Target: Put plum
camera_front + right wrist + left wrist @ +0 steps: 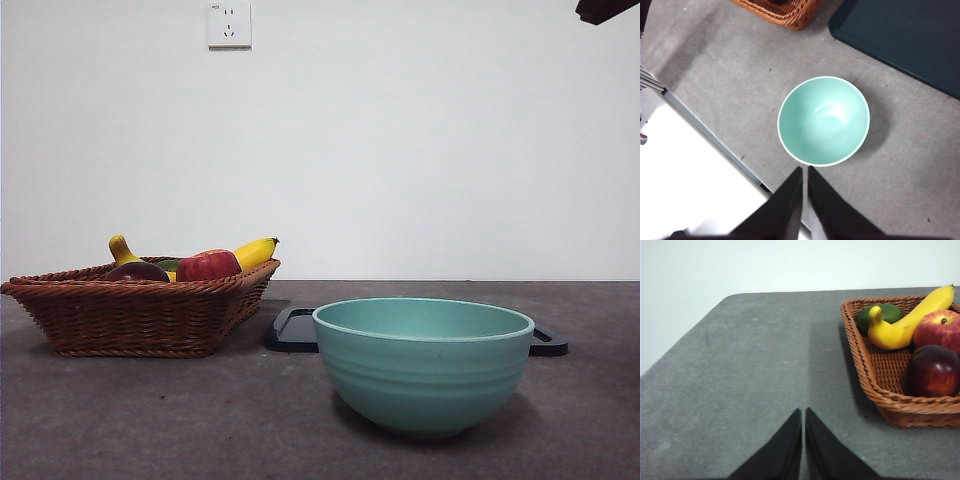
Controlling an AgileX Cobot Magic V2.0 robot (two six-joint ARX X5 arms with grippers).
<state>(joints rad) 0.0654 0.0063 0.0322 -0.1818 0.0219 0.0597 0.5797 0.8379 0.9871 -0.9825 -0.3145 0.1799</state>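
A wicker basket (140, 315) sits near the table's (120, 430) left edge, holding a banana (910, 320), a red apple (938, 329) and a green fruit (879, 316). A teal bowl (423, 365) stands toward the front edge, with a dark tray (292, 331) lying behind it.

Worktop (150, 420) carries three items. Basket (140, 315) sits at the left of the front view; bowl (423, 365) stands right of it and nearer the camera, apart from the basket. Tray (292, 330) lies flat directly behind the bowl, its ends showing on both sides of it, one end just beside the basket's corner.

In the basket: plum (934, 371) at the near edge, apple (938, 330) just behind it and touching, banana (905, 320) lying across behind the apple, a round fruit (880, 315) at the far corner behind the banana's stem end.

Wall socket (229, 24) on the wall above the basket.
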